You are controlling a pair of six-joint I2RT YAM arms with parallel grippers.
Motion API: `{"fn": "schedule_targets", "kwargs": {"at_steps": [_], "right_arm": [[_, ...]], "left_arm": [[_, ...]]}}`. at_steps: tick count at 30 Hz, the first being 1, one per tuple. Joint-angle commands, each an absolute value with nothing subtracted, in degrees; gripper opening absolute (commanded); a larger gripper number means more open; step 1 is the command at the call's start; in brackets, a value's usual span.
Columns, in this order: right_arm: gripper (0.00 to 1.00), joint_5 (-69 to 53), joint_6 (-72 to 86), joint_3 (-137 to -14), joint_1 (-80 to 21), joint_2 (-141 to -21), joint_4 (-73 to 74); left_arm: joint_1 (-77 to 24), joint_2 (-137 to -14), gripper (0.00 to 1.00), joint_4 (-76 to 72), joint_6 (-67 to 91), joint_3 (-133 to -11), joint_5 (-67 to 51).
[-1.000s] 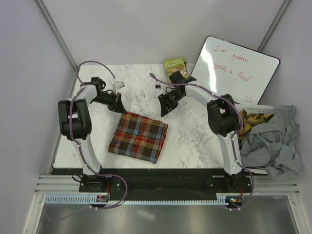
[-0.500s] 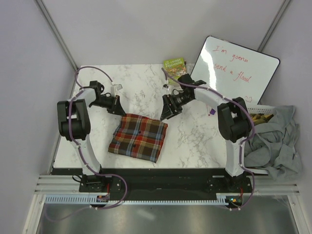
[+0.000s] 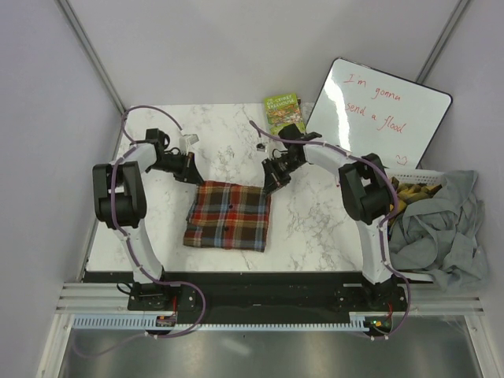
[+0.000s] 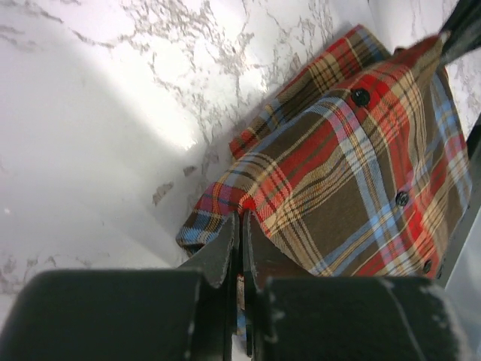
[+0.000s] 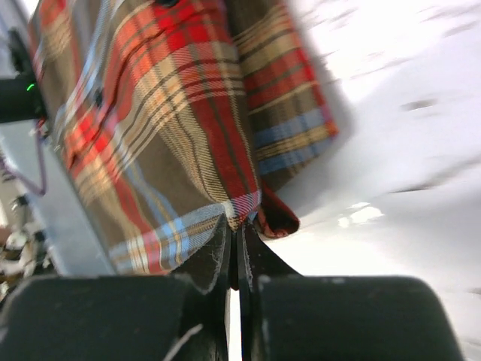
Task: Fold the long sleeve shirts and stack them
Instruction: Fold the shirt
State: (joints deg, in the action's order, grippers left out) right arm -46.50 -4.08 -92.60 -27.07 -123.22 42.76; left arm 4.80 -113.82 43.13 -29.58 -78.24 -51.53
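Top external view: a white marble table (image 3: 315, 228) is seen filling the middle of the frame, with both arm bases bolted at its near edge. A whiteboard (image 3: 378, 118) bearing red handwriting is propped at the far right corner. A heap of grey cloth (image 3: 441, 228) is draped over a white basket (image 3: 421, 175) just off the table's right side. The plaid long sleeve shirt (image 3: 228, 216), folded into a rough rectangle, is laid flat on the table between the two arms. A green packet (image 3: 282, 112) is placed at the far edge beside the whiteboard. The left gripper (image 3: 189, 175) is set at the shirt's far left corner; in the left wrist view its fingers are pressed together on the cloth's edge. The right gripper (image 3: 270, 183) is set at the far right corner, and in the right wrist view a fold of plaid is pinched between its closed fingers.
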Motion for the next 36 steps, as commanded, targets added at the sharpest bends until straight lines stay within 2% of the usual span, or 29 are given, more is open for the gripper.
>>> {"fn": "schedule_targets", "kwargs": {"at_steps": [1,8,20,27,33,34,35,36], "right_arm": [[0.04,-38.33,-9.83,-100.80,-22.33,-127.87,44.64],[0.05,-36.30,-13.10,-106.26,-20.30,-131.39,47.28],[0.06,-39.46,-9.76,-106.43,-20.39,-128.85,47.11],[0.15,-40.87,-10.37,-108.02,-20.39,-128.14,47.55],[0.15,-40.43,-8.79,-110.30,-20.39,-131.22,46.06],[0.18,-40.52,-7.48,-110.22,-20.39,-131.05,45.53],[0.28,-40.43,-7.12,-110.21,-20.39,-130.78,44.92],[0.40,-39.99,-6.86,-110.21,-20.39,-130.52,44.83]], "left_arm": [[1.32,-116.54,0.02,37.54,-23.13,-80.15,-48.17],[-1.58,-117.69,0.02,32.08,-14.95,-80.77,-46.32],[-0.26,-115.75,0.02,32.43,-16.26,-83.22,-43.24],[-0.09,-117.68,0.03,33.93,-17.40,-87.10,-41.66],[2.11,-122.16,0.03,34.89,-17.32,-91.49,-39.29],[2.20,-122.78,0.06,34.89,-17.14,-91.93,-40.24],[2.72,-122.78,0.10,34.89,-16.79,-92.72,-40.95],[3.07,-122.52,0.22,34.98,-16.44,-92.90,-41.65]]}}
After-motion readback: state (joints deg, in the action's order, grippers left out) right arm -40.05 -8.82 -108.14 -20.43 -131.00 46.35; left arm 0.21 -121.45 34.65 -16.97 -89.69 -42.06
